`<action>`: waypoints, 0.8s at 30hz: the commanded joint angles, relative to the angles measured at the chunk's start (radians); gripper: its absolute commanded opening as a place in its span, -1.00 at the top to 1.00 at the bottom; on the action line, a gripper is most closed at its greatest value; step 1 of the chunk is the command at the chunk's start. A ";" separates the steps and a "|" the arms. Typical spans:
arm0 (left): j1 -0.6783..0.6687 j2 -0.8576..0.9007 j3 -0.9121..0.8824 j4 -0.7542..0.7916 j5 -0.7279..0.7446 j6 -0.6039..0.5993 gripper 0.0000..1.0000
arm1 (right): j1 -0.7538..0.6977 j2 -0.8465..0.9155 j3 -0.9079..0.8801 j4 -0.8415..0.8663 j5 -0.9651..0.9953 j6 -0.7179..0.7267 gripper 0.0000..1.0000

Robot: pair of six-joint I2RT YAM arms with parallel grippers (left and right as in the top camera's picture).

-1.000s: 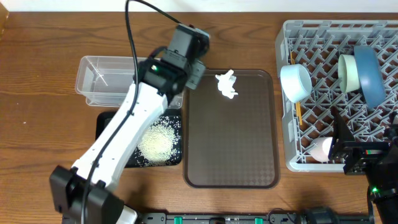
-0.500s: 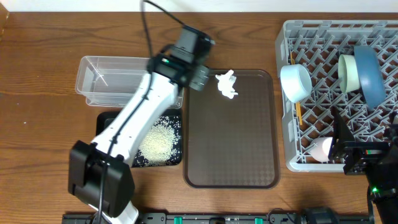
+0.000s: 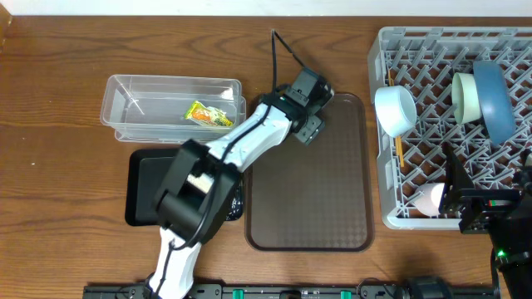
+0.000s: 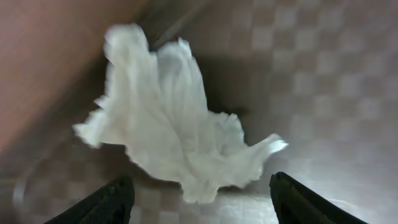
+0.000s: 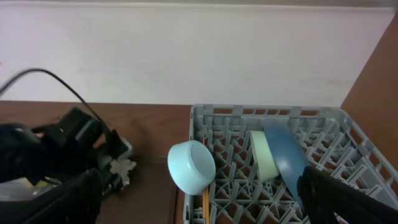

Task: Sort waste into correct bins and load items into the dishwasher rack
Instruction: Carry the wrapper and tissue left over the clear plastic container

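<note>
My left gripper (image 3: 309,126) hangs over the far end of the brown serving tray (image 3: 307,199). In the left wrist view it (image 4: 200,182) is open, one finger on each side of the crumpled white tissue (image 4: 174,118), which lies on the tray. The yellow-green wrapper (image 3: 208,115) lies in the clear tub (image 3: 125,100). My left arm covers much of the black tray (image 3: 137,187). In the grey rack (image 3: 432,50) stand the white bowl (image 3: 395,110), pale-green bowl (image 3: 464,97) and blue bowl (image 3: 492,100), with the pink cup (image 3: 431,199) and chopsticks (image 3: 398,149). My right gripper (image 3: 457,187) is open above the rack's near side.
The right wrist view looks across the rack (image 5: 280,115) at the white bowl (image 5: 191,165) and, further left, the tissue (image 5: 122,167) under the left gripper. A black cable (image 3: 287,54) loops behind the left wrist. The rack stands close to the serving tray's right edge.
My left arm swung right from over the clear tub to the far end of the serving tray and its gripper opened. The wrapper now shows in the tub. The right arm stayed still.
</note>
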 commanded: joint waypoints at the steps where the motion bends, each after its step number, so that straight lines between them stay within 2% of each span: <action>1: 0.004 0.011 0.001 0.007 0.010 0.012 -0.33 | 0.003 0.002 0.003 0.002 0.007 -0.005 -0.98; 2: 0.004 0.011 0.001 0.002 0.012 0.003 -0.20 | 0.003 0.002 0.003 0.002 0.007 -0.005 -0.99; 4: 0.004 -0.002 0.002 -0.009 0.011 -0.024 0.36 | 0.003 0.002 0.003 0.002 0.007 -0.005 -0.98; 6: 0.006 -0.029 0.003 -0.024 0.009 -0.047 0.76 | 0.003 0.002 0.003 0.002 0.007 -0.005 -0.99; 7: 0.009 -0.046 0.005 -0.034 0.010 -0.062 0.88 | 0.003 0.002 0.003 0.002 0.007 -0.005 -0.98; 12: 0.036 -0.173 0.006 -0.045 0.018 -0.163 0.88 | 0.003 0.002 0.003 0.002 0.007 -0.005 -0.98; 17: 0.037 -0.272 0.006 -0.079 0.003 -0.171 0.87 | 0.003 0.002 0.003 0.002 0.007 -0.005 -0.98; 24: 0.083 -0.419 0.006 -0.211 -0.258 -0.172 0.87 | 0.003 0.002 0.003 0.002 0.007 -0.005 -0.99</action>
